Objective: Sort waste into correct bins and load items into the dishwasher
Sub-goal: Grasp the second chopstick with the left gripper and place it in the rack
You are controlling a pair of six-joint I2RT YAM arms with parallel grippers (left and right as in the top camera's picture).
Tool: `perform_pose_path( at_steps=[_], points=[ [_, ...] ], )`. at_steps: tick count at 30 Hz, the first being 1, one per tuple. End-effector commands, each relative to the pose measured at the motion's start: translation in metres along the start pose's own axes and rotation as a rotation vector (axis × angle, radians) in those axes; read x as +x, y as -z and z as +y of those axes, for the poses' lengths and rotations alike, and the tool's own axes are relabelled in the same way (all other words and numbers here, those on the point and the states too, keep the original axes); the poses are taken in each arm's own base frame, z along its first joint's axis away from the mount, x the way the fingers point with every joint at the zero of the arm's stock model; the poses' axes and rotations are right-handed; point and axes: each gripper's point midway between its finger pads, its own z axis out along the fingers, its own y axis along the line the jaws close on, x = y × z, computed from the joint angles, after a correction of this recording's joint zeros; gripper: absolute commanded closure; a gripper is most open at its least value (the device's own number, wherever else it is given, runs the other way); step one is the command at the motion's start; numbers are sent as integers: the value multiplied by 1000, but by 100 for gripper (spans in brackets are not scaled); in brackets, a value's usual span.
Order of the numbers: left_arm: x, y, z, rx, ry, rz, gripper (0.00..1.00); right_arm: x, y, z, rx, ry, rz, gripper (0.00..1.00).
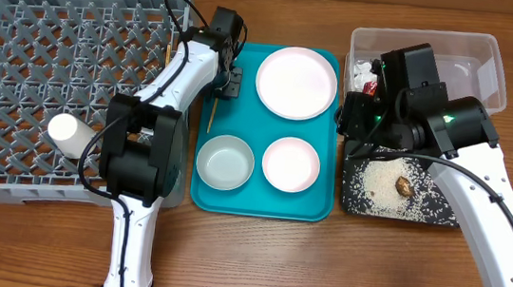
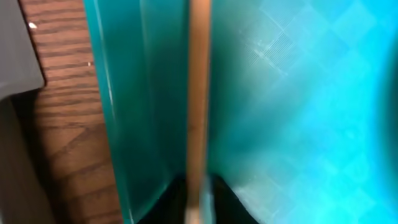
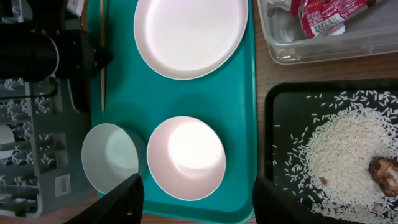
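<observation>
Overhead: left claw (image 1: 231, 82) sits at the teal tray's (image 1: 260, 203) left rim, with the chopstick (image 1: 210, 115) at its tips, lying along that rim. Right claw (image 1: 349, 115) hangs beside the black tray (image 1: 440, 213), rice (image 1: 381, 187) just to its right.
Left wrist (blurred): fingers (image 2: 171, 202) closing on the chopstick from both sides, not yet clamped.
Right wrist: fingers (image 3: 134, 199) wide apart and empty. White bowl (image 3: 186, 158) lies between them, wrapper (image 3: 323, 15) ahead-right in the clear tub (image 3: 373, 37).

Left end effector (image 2: 199, 205) closing, right (image 3: 202, 202) spread
</observation>
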Motion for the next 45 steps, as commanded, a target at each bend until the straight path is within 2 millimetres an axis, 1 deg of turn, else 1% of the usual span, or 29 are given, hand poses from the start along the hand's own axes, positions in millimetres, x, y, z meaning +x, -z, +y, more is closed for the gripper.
perform_pose_path(
  at_steps=[1,3,5,7,9,11,14,17,19,21,23,28,30,32,34,36,39,40,41,43,45],
  points=[
    [15,-15,-2,10,3,64,92,-4,5,5,-13,5,-18,43],
    [6,3,0,11,36,44,95,-4,5,5,-13,5,-18,43],
    [-2,26,2,13,52,19,95,-4,5,5,-13,5,-18,43],
    [-13,60,7,17,60,-21,95,-3,5,4,-12,4,-16,43],
    [-19,95,13,10,68,-55,94,-3,5,4,-11,4,-14,43],
    [-23,135,27,-27,83,-104,93,-2,5,4,-10,4,-12,43],
    [-19,177,52,-101,111,-154,92,-2,5,4,-10,4,-12,43],
    [-8,199,78,-173,164,-160,92,-2,5,4,-10,4,-12,43],
    [-3,201,91,-203,192,-146,92,-2,5,4,-10,4,-12,43],
    [2,193,101,-209,216,-119,92,-2,5,4,-10,4,-13,43],
    [6,178,107,-201,235,-88,92,-2,5,4,-10,4,-12,43],
    [16,121,108,-184,213,-19,93,-2,5,4,-10,4,-12,43],
    [19,107,108,-184,177,-9,93,-2,5,4,-10,4,-12,42],
    [18,99,108,-187,146,-9,91,-3,5,4,-10,4,-13,42],
    [17,95,110,-203,143,-12,90,-3,5,4,-10,4,-13,43],
    [13,91,108,-192,125,-18,88,-3,5,4,-10,4,-13,43],
    [16,89,106,-183,123,-5,87,-2,5,4,-10,4,-13,43],
    [17,91,104,-174,123,-3,84,-2,5,4,-10,4,-12,42],
    [18,92,103,-164,123,1,79,-2,5,4,-10,4,-12,42],
    [18,100,99,-139,124,8,73,-2,5,4,-10,4,-12,43],
    [16,119,92,-95,134,0,73,-3,5,4,-10,4,-13,42]
  ],
)
